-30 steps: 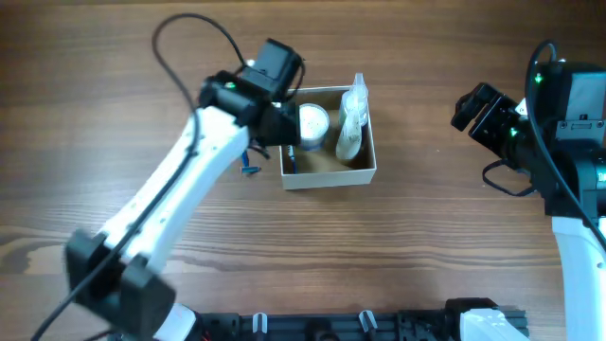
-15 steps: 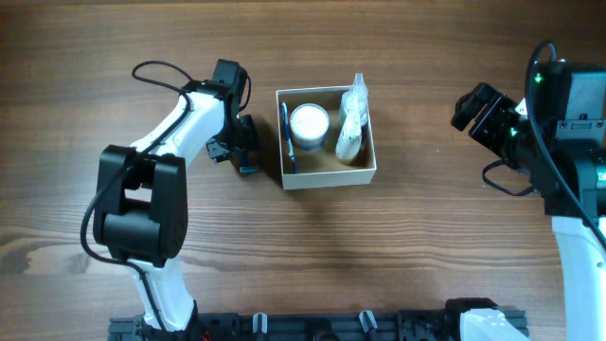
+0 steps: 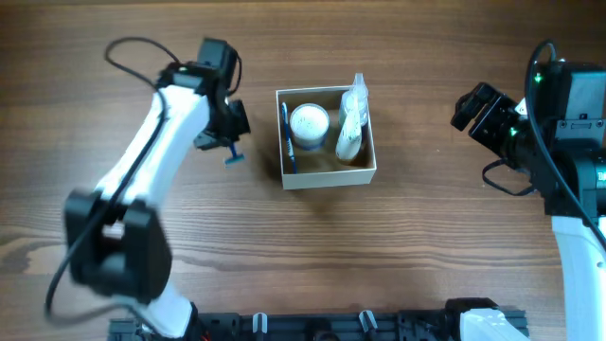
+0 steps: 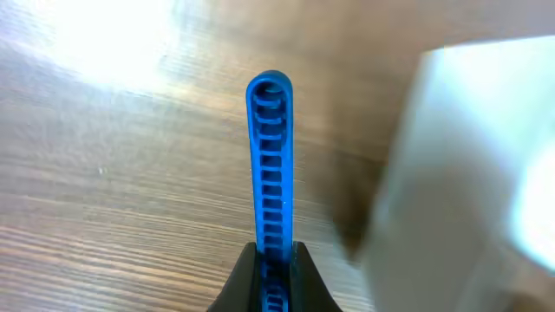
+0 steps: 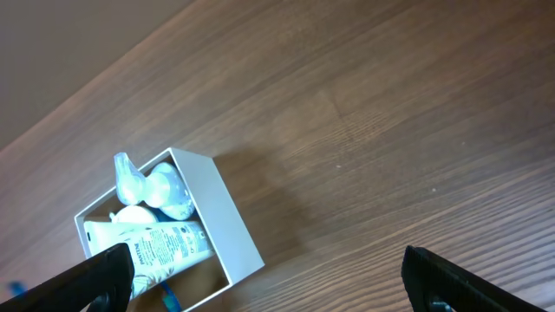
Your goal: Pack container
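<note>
Handle: blue, ribbed, its near end pinched tight in our left end effector.
Container: on the bench just right of that handle; we see a white-lidded jar, a clear bottle and a blue stick inside.
Right end effector: jaws spread wide, empty, well right of the container.

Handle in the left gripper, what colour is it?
The handle is blue, clearest in the left wrist view.

One container, one white-lidded jar, one white tube, one pale bottle, one thin blue stick, one blue ribbed handle, two grippers: left gripper, right gripper
</note>
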Action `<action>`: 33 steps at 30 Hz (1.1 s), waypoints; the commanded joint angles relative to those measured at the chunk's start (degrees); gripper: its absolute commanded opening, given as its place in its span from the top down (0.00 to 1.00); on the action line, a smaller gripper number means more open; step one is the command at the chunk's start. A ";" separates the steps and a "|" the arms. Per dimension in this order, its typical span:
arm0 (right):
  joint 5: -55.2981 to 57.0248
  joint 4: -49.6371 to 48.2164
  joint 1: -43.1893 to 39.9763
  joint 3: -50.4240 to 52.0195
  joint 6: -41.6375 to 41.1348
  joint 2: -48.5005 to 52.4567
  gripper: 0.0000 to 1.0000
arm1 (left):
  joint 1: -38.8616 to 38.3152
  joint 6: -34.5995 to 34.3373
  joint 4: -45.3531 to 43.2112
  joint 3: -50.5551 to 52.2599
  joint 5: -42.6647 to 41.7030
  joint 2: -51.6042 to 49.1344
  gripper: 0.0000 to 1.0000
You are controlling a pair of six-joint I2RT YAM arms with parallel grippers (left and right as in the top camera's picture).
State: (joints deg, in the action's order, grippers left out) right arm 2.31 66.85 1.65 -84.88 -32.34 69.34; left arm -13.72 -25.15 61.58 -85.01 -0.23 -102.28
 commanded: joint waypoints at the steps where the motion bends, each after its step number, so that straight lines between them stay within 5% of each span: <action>1: -0.72 -0.11 -0.24 -0.17 -0.70 0.22 0.00 | -6.93 0.63 -1.84 -1.29 -2.73 9.29 0.96; 6: -0.72 -0.11 -0.24 -0.17 -0.70 0.22 0.00 | -18.93 -2.56 -8.17 -1.25 6.16 2.99 0.96; 11: -0.72 -0.11 -0.24 -0.17 -0.72 0.22 0.00 | -17.00 -2.75 -10.08 -1.25 6.12 -3.65 0.91; 15: -0.72 -0.11 -0.24 -0.17 -0.70 0.22 0.00 | -14.23 -2.29 -9.84 -1.44 5.20 -2.01 0.69; 17: -0.72 -0.11 -0.24 -0.17 -0.68 0.22 0.00 | -13.70 -2.29 -7.34 -3.13 5.25 0.72 0.49; 19: -0.72 -0.11 -0.24 -0.17 -0.72 0.22 0.00 | -13.68 -2.14 -4.46 -5.01 5.27 3.87 0.46; 20: -0.72 -0.11 -0.24 -0.17 -0.70 0.22 0.00 | -13.68 -2.10 -2.08 -5.88 5.29 6.62 0.34; 21: -0.72 -0.11 -0.24 -0.17 -0.70 0.22 0.00 | -13.68 -2.12 0.81 -6.27 5.60 10.01 0.03; 33: -0.72 -0.11 -0.24 -0.17 -0.70 0.22 0.00 | -13.75 -1.07 13.62 -5.90 9.84 42.14 0.00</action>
State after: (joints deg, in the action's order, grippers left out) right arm 2.33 66.89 1.65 -84.88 -32.34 69.43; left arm -27.62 -27.09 73.82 -90.83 7.53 -64.55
